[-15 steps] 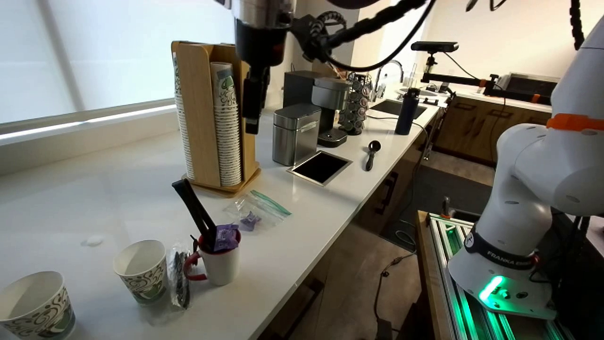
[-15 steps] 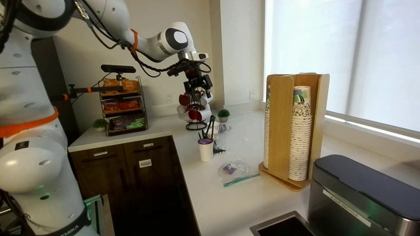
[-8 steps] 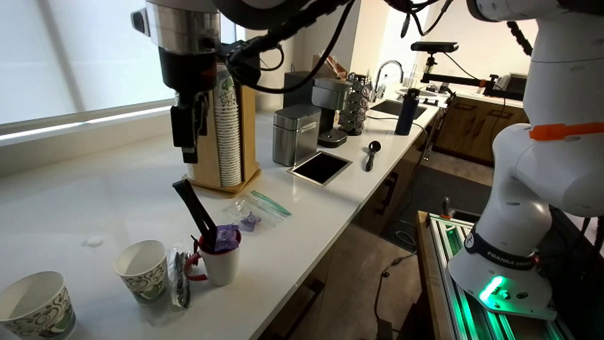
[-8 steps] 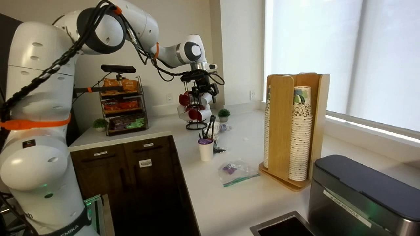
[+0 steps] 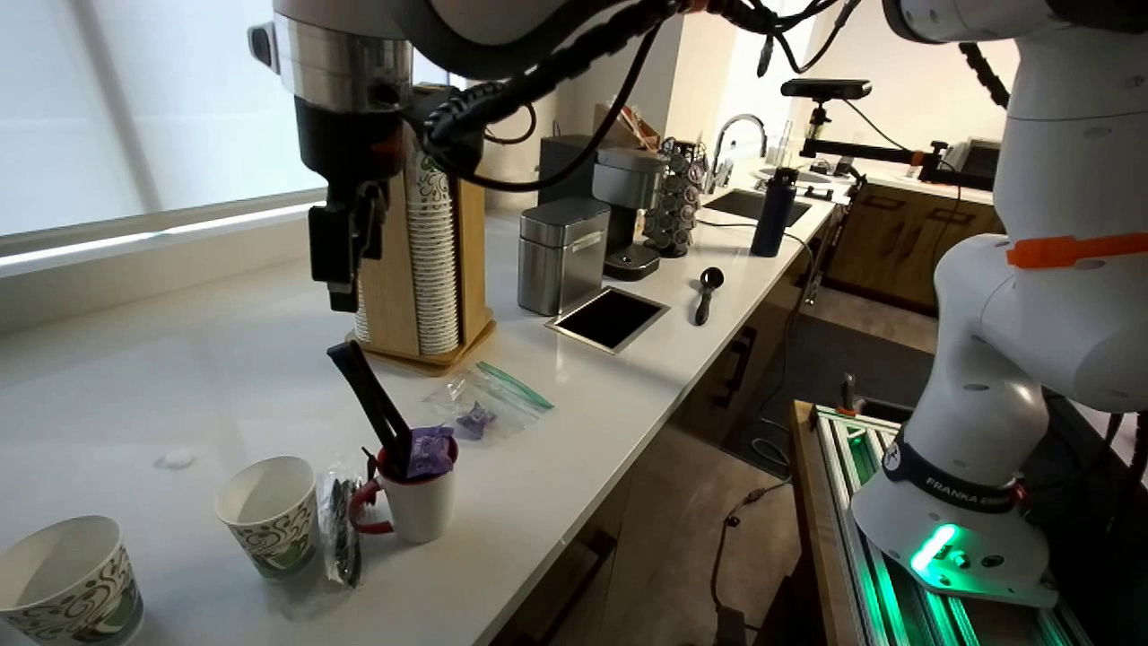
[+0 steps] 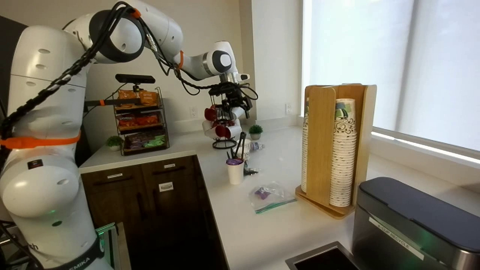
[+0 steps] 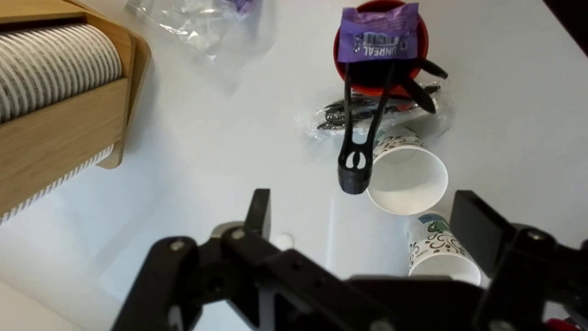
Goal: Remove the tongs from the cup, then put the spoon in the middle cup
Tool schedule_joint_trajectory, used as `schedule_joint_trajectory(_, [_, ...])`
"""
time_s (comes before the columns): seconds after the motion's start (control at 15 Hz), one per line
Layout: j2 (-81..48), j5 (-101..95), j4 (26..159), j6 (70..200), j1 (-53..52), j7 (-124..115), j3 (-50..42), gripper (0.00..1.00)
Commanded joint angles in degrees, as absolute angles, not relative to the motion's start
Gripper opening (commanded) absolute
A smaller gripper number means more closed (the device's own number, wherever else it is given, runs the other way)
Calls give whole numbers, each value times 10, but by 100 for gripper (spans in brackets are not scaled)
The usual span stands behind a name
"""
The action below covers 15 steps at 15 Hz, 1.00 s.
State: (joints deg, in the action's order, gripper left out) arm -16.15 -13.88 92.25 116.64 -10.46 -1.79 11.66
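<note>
The black tongs [image 7: 353, 177] lean out of the white cup [image 5: 421, 507], joined end up, in all views. This cup has a red inside and handle and also holds a purple packet [image 7: 379, 34] and black utensil handles [image 7: 420, 96]. My gripper [image 7: 363, 200] is open and empty, above the tongs' top end and apart from it; it also shows in an exterior view [image 5: 343, 292]. The middle cup [image 5: 273, 529] is the patterned paper cup beside the white cup; it looks empty in the wrist view [image 7: 406, 184]. I cannot make out the pale spoon; it is hidden or out of view.
A clear bag of black cutlery [image 5: 341, 529] lies between the cups. Another patterned cup [image 5: 85, 592] stands beyond. A wooden cup holder [image 6: 322, 150] stands tall near the gripper. A zip bag [image 6: 272, 197] lies on the counter, and a mug rack [image 6: 224, 142] stands behind.
My gripper has moved down and towards the tongs, leftward in an exterior view, then only shifted slightly over the last half second. The tongs and cups have not moved.
</note>
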Motion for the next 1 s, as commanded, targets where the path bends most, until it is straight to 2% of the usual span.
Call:
schedule_joint_trajectory(0.0, [-163, -146, 965, 1228, -129, -93, 98, 100])
schedule_joint_trajectory(0.27, [-165, -190, 1004, 1247, -160, -180, 82, 100])
schedule_joint_trajectory(0.93, [-182, -145, 1003, 1294, -139, -125, 82, 100])
